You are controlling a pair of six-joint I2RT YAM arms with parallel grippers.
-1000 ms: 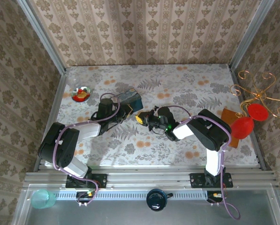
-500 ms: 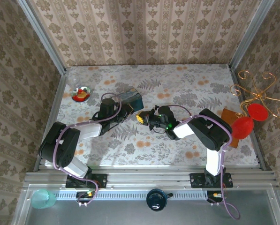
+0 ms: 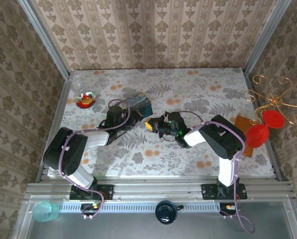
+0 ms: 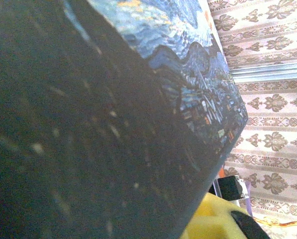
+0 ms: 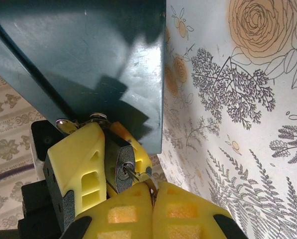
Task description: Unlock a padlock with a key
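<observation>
Left arm has edged toward the blue box, your left gripper clamping the small rigid padlock at its edge while your right gripper pinches the thin, likely slippery key by its head, tip against the padlock.

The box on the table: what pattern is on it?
The box carries dark-blue painted swirls with orange touches, clearest in the left wrist view.

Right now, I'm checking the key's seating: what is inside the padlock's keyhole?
The thin tip of the key, pinched by the right gripper, sits in the keyhole of the padlock. How deep it reaches is hidden inside the lock body.
</observation>
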